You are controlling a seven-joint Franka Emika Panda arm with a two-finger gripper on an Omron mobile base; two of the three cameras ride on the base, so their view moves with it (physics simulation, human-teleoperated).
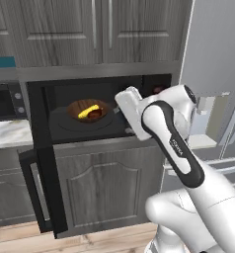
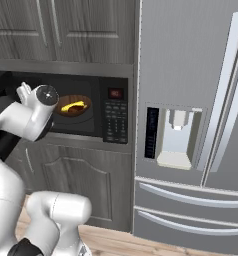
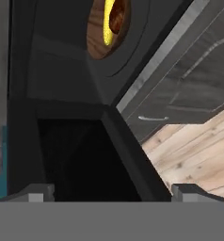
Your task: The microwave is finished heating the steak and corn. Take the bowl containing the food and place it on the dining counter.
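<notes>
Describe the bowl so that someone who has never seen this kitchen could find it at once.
Left of the tall steel fridge, under the grey wall cupboards, the black microwave stands with its door swung open. The bowl sits on the round plate inside: shallow, brown, the only dish there, holding a yellow corn cob and a dark steak.

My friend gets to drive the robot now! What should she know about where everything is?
Gripper: open, empty, outside the microwave, aimed at its cavity.
Microwave door: swung open.
Bowl: inside on the round plate, holding the corn and steak.
Done: door opened.
Left: reach in, grip the bowl, lift it out, carry it to the dining counter.
</notes>
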